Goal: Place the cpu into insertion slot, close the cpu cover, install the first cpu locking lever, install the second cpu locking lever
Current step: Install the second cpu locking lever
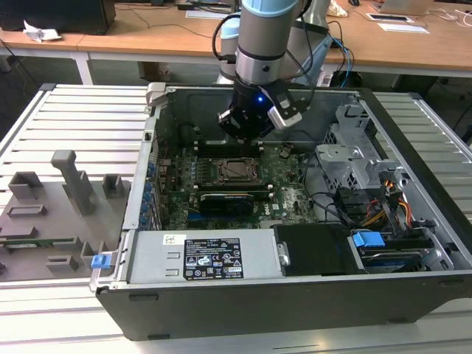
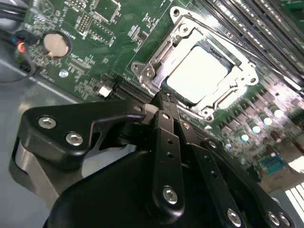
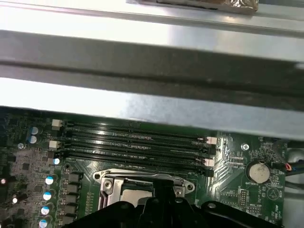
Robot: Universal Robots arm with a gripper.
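Observation:
The cpu [image 2: 197,76] shows its silver-grey top, lying flat in the insertion slot [image 1: 237,169] on the green motherboard. The cpu cover [image 2: 235,64], a metal frame, lies down around it with the chip showing through its window. My gripper [image 2: 161,99] hangs just above the socket's edge, its black fingers drawn together into one narrow tip with nothing visible between them. In the exterior view the gripper [image 1: 247,139] is low inside the case, right behind the socket. In the first wrist view the gripper [image 3: 164,189] overlaps the cover [image 3: 142,176].
Long black memory slots [image 3: 135,142] run beside the socket, with the case's metal wall [image 3: 152,104] close behind. A coin battery [image 2: 55,44] and cables [image 1: 335,203] lie nearby. A black card [image 1: 225,200] sits in front of the socket, a drive cage [image 1: 354,158] on the exterior view's right.

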